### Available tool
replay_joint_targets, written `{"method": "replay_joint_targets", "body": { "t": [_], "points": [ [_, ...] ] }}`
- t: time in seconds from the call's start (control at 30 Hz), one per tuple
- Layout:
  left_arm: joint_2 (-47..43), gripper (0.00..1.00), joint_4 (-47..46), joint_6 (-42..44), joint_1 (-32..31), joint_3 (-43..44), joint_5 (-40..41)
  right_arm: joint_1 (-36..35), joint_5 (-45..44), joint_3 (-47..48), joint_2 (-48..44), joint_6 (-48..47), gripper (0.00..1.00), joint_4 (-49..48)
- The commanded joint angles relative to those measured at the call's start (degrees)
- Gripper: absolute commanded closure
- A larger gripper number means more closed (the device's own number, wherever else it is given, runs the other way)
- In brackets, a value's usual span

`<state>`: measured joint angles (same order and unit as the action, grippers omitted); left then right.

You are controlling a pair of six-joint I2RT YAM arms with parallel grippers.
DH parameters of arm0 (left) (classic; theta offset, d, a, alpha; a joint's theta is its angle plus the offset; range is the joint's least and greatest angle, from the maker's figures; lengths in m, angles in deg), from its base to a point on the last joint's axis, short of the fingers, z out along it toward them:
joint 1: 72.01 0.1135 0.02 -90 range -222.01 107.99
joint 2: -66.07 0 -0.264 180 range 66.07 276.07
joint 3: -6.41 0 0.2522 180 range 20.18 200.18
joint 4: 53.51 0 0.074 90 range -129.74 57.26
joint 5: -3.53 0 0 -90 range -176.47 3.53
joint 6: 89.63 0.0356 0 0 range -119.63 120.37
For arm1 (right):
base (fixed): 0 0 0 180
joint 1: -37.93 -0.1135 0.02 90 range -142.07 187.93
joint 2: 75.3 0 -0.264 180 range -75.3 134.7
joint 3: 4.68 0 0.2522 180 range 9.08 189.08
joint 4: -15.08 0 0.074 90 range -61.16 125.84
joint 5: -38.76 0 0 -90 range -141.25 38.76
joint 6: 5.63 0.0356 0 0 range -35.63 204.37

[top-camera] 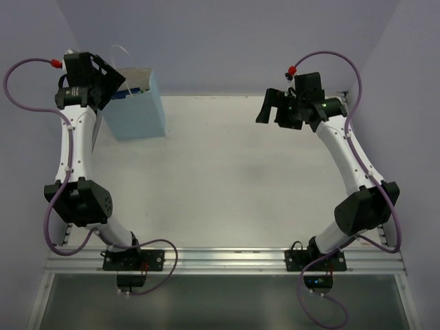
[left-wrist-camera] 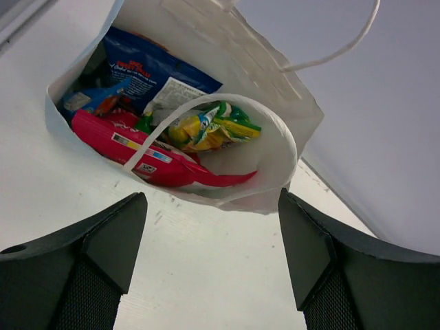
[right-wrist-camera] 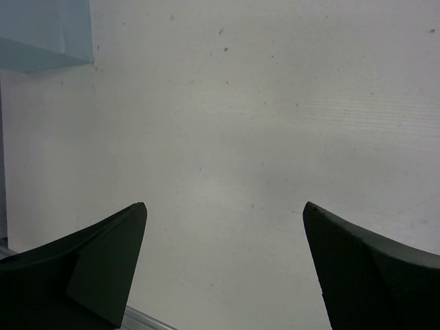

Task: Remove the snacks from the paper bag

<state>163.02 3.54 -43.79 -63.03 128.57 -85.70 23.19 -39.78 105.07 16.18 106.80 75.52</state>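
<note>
Just short of the paper bag's [left-wrist-camera: 275,130] mouth, my left gripper [left-wrist-camera: 212,206] hangs with its jaws spread and nothing between them. The mouth faces my fingers, and the bag stands upright.

Nearest past the rim, a white string handle [left-wrist-camera: 180,115] loops across the opening. If I push in, I could hook that loop or pinch it together with a packet, and the whole bag would drag along with me.

Right behind the loop lies the red-pink pouch [left-wrist-camera: 130,141]. It looks shiny, so a shallow pinch may slip off.

Deeper in the bag are the yellow-green packet [left-wrist-camera: 213,127] and the dark blue packet [left-wrist-camera: 148,69]. Reaching for those first would likely crumple the thin rim.

Well apart from the bag, my right gripper [right-wrist-camera: 223,206] is also spread wide over bare table [top-camera: 227,172]. Nothing steadies the bag, so any tug may slide it.
</note>
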Motion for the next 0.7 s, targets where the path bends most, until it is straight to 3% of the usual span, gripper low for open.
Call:
{"method": "replay_joint_targets", "body": {
  "t": [0.0,0.13,0.27,0.37,0.67],
  "points": [
    [-5.19,0.16,-5.49,-6.98,0.34,-1.26,-1.31,-0.37,0.49,2.01,0.54,-0.73,0.01,-0.53],
    [-7.46,0.17,-7.07,-11.11,0.34,-2.92,-1.13,-0.37,0.75,2.89,0.89,-0.9,0.01,-0.01],
    [-11.78,0.19,-15.33,-13.22,0.43,-10.31,0.46,-0.37,1.19,2.89,0.98,-0.9,0.01,-0.27],
    [-6.17,0.2,-12.97,-14.2,0.43,-4.62,-2.17,-0.37,1.02,3.59,1.33,-0.99,0.01,-0.1],
    [1.75,0.2,-13.58,-14.9,0.08,2.77,1.95,-0.38,1.19,4.91,1.15,-1.43,0.01,-0.01]
  ]
}}
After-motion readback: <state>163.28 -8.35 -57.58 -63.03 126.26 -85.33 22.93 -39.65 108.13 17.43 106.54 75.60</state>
